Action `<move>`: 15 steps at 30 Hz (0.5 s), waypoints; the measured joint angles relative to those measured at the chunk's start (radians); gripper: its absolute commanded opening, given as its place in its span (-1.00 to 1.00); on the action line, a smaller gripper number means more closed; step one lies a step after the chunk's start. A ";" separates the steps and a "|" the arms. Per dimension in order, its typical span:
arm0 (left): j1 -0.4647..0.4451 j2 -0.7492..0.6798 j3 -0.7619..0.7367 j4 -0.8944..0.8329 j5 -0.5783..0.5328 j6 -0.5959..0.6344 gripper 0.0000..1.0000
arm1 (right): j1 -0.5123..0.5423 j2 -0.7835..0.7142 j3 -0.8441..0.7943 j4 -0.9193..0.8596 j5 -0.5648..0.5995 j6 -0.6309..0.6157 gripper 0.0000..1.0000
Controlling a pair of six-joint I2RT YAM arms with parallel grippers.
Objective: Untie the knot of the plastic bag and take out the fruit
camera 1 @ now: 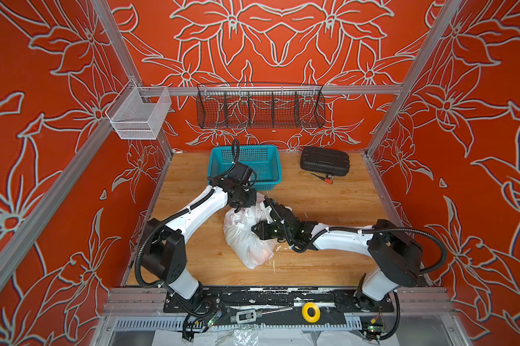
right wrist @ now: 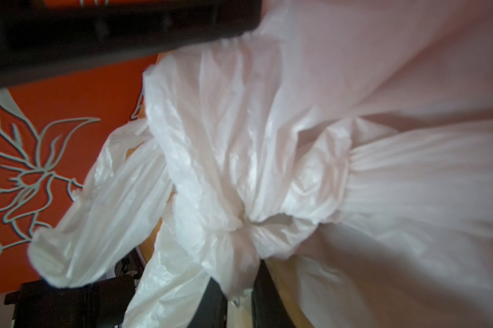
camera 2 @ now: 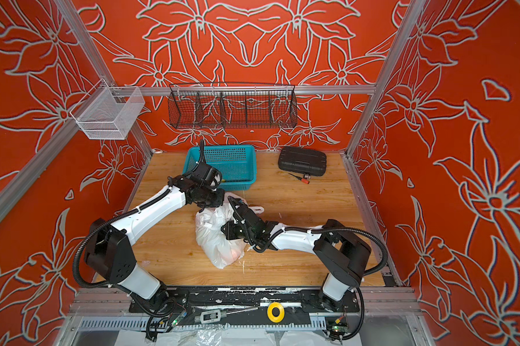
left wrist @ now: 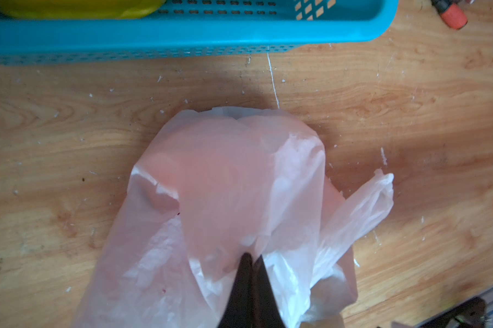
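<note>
Showing an early stage: the large, crinkly translucent-white plastic bag (camera 1: 246, 239) lies mid-way across the wooden tabletop (camera 1: 327, 203), its bunched white knot (right wrist: 239, 227) not yet undone and clamped between the right gripper (right wrist: 238, 286) jaws, the left gripper (left wrist: 249, 257) jaws pinched together on bag film, the fruit (camera 2: 234, 254) a pink blur inside.
</note>
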 measured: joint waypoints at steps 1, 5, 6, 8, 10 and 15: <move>0.003 0.000 -0.003 0.002 0.003 0.000 -1.00 | 0.000 -0.006 -0.012 0.009 0.001 -0.003 -0.87; 0.013 0.000 -0.014 0.010 0.018 0.000 -1.00 | 0.000 -0.042 -0.071 0.059 0.005 -0.011 -1.00; 0.014 -0.002 -0.018 0.013 0.018 -0.001 -1.00 | 0.000 -0.053 -0.084 0.066 0.011 -0.014 -1.00; 0.019 -0.006 -0.024 0.014 0.021 -0.001 -1.00 | 0.000 -0.068 -0.095 0.066 0.021 -0.019 -1.00; 0.031 -0.017 -0.030 0.016 0.021 0.000 -1.00 | 0.000 -0.086 -0.100 0.062 0.035 -0.029 -1.00; 0.071 -0.077 -0.060 0.015 0.021 -0.001 -1.00 | 0.000 -0.154 -0.125 0.045 0.071 -0.063 -1.00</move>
